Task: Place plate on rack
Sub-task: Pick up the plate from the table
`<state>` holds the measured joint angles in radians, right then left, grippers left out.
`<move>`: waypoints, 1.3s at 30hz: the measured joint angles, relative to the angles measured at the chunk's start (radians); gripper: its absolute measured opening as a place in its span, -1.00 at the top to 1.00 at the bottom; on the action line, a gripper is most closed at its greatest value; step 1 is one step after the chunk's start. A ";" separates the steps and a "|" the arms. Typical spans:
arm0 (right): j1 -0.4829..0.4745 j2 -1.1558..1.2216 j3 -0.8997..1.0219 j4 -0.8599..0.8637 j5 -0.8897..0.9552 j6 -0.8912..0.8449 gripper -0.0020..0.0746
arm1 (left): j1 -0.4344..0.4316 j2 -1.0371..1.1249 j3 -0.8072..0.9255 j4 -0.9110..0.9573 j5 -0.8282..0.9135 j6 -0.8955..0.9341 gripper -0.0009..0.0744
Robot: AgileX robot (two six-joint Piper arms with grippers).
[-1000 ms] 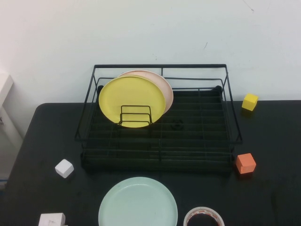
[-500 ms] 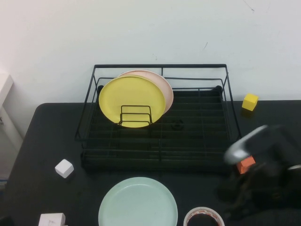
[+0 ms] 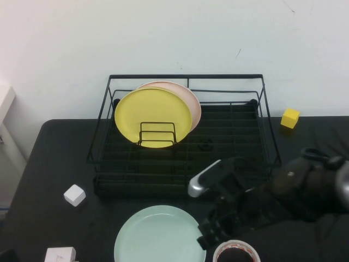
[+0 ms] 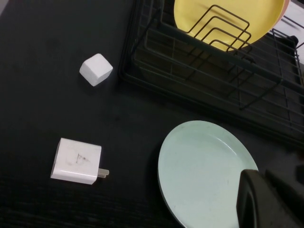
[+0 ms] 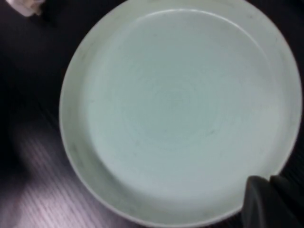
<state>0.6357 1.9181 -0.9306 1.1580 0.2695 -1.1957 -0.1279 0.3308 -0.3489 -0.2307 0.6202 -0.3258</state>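
The pale mint-green plate (image 3: 160, 234) lies flat on the black table in front of the rack; it also shows in the left wrist view (image 4: 206, 171) and fills the right wrist view (image 5: 180, 109). The black wire rack (image 3: 185, 77) stands behind it, with a small wire plate holder inside. My right gripper (image 3: 210, 237) hovers just above the plate's right edge (image 5: 270, 180), fingers together, holding nothing. My left gripper (image 4: 262, 175) is raised at the near left, out of the high view, fingers together and empty.
A yellow plate (image 3: 152, 114) and a pink plate (image 3: 192, 101) stand in the rack's holder. A white cube (image 3: 74, 195), a white charger (image 3: 60, 255), a tape roll (image 3: 236, 252) and a yellow cube (image 3: 289, 118) lie on the table.
My right arm has swept in from the right toward the left and now reaches the mint plate's right edge. It hides the orange cube. The plate has not moved.
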 joint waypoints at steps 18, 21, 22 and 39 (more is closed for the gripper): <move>-0.032 0.270 -0.150 -0.004 0.058 0.112 -0.18 | 0.000 0.000 0.000 -0.006 -0.001 0.006 0.98; -0.039 0.293 -0.151 -0.004 0.082 0.113 -0.18 | 0.000 0.000 0.000 -0.006 -0.001 0.006 0.98; -0.038 0.301 -0.151 -0.004 0.084 0.113 -0.16 | 0.000 0.000 0.000 -0.006 -0.001 0.006 0.98; -0.038 0.301 -0.156 -0.008 0.060 0.049 0.92 | 0.000 0.000 0.000 -0.029 -0.008 0.008 0.98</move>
<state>0.5973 2.2196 -1.0867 1.1502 0.3294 -1.1464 -0.1279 0.3308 -0.3489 -0.2596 0.6119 -0.3178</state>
